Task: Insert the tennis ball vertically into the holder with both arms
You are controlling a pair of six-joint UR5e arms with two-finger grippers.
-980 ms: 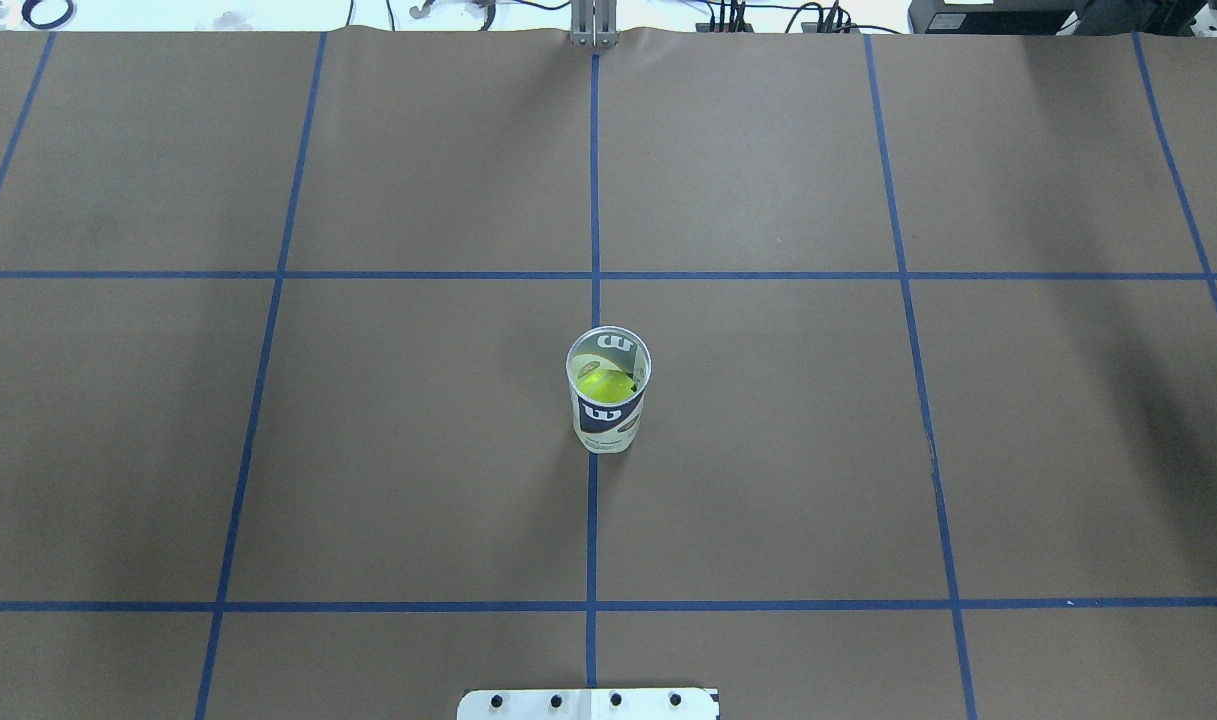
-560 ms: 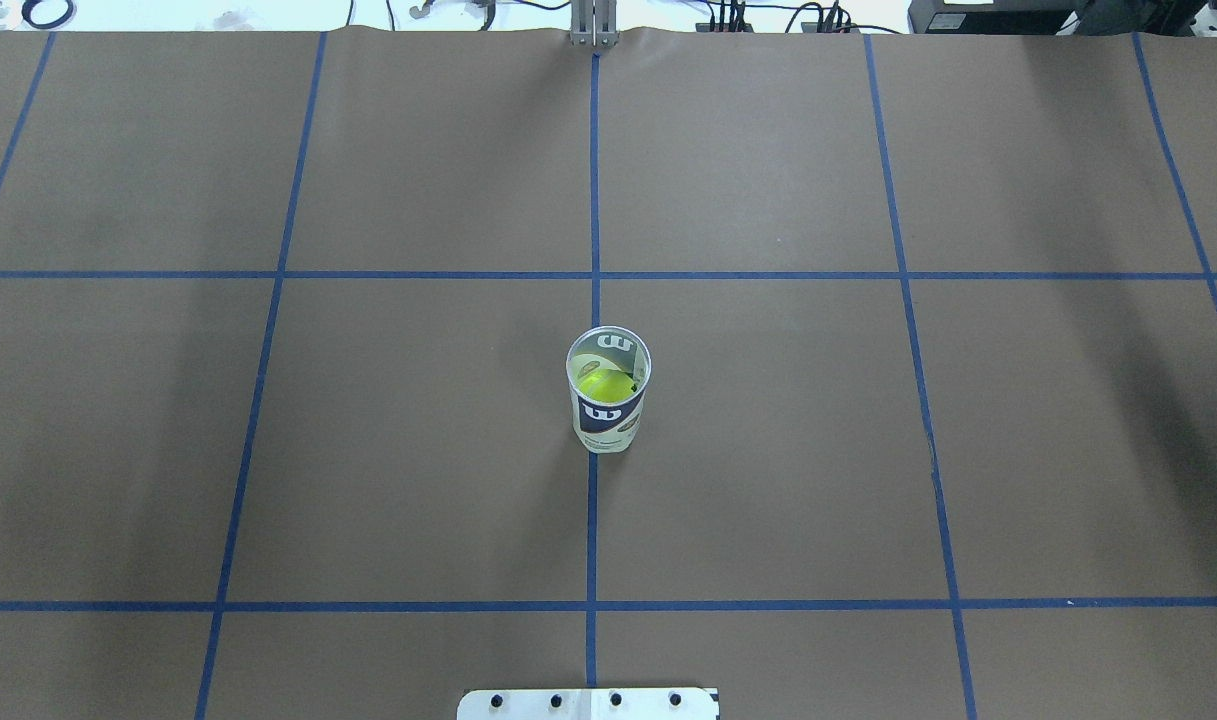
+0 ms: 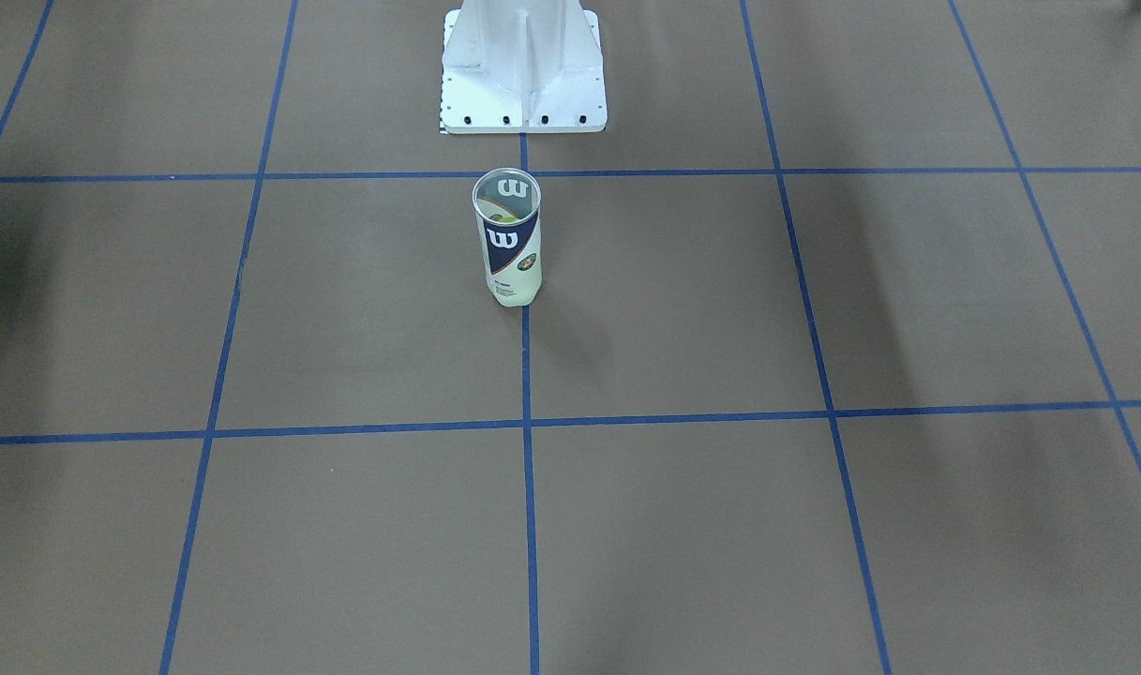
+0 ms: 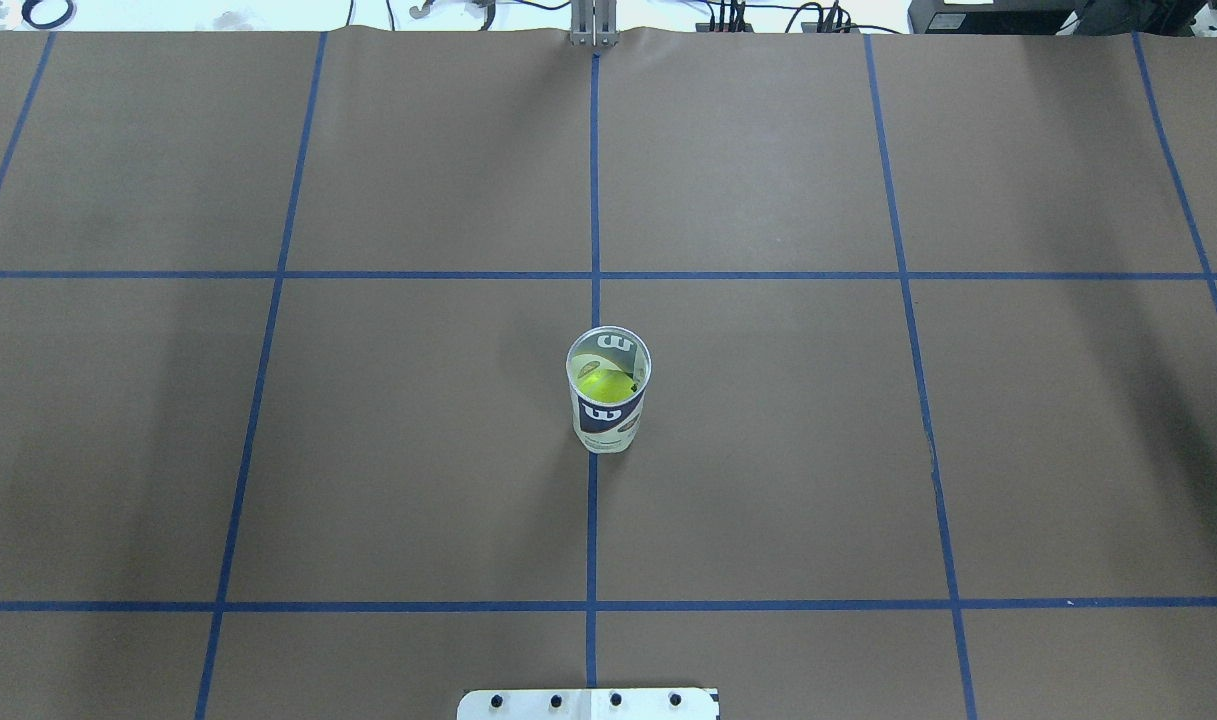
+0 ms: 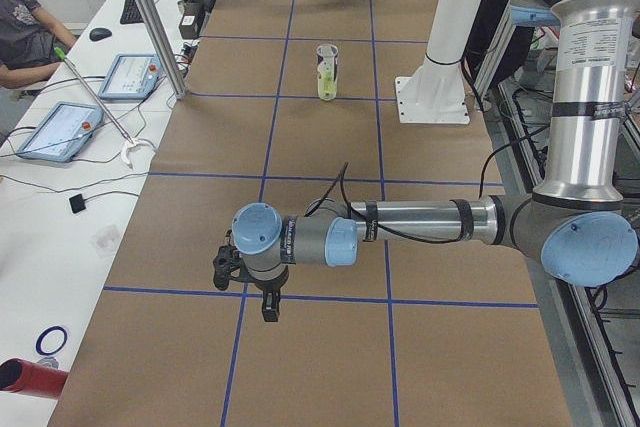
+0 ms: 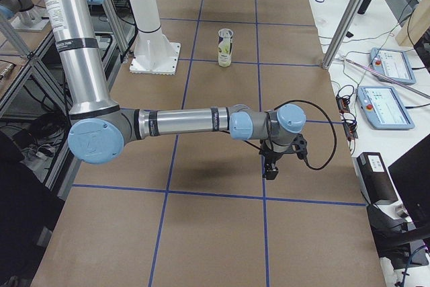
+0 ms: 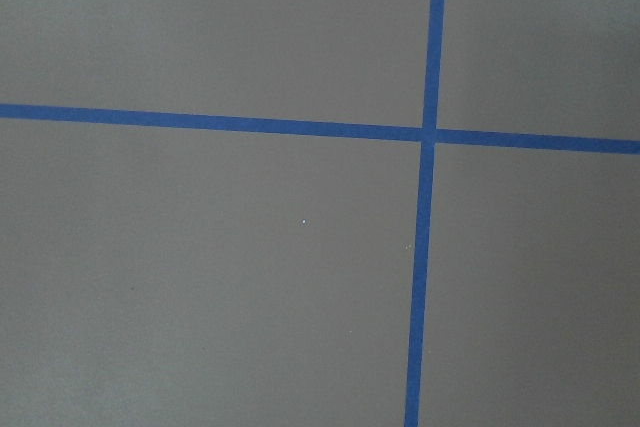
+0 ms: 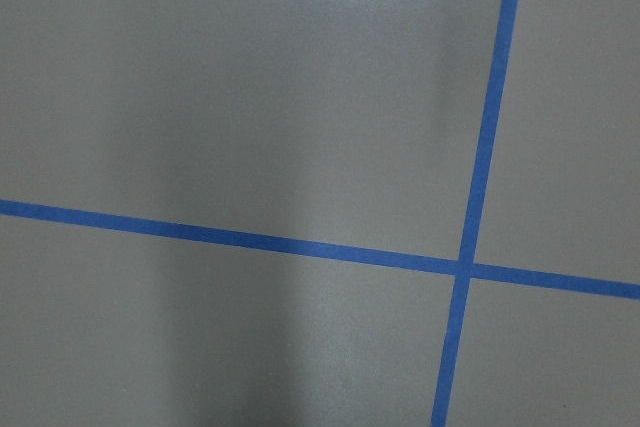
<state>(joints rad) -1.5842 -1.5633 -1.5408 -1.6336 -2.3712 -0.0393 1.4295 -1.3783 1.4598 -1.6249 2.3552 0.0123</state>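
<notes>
front-facing view: the holder (image 3: 506, 239) stands upright on the centre blue tape line (image 3: 527, 487), near the white pedestal base (image 3: 523, 75), with its mouth open upward.

overhead view: we look down into the holder (image 4: 608, 415) and see the tennis ball (image 4: 606, 383), yellow-green, inside it below the silver rim.

exterior left view: the left gripper (image 5: 268, 307) hangs from the near arm (image 5: 420, 222) and points down at the brown paper (image 5: 320, 367), close to a tape line. the holder (image 5: 327, 72) is well apart from it, far along the table beyond it. we cannot tell whether this gripper's jaws are apart or together.

exterior right view: the right gripper (image 6: 270, 170) points down at the paper, above a tape line. the holder (image 6: 226, 48) is well apart from it, far along the table. here too we cannot tell how the jaws stand.

left wrist view: beneath the left gripper we see brown paper and a tape crossing (image 7: 428, 133).

right wrist view: beneath the right gripper, brown paper and another tape crossing.
</notes>
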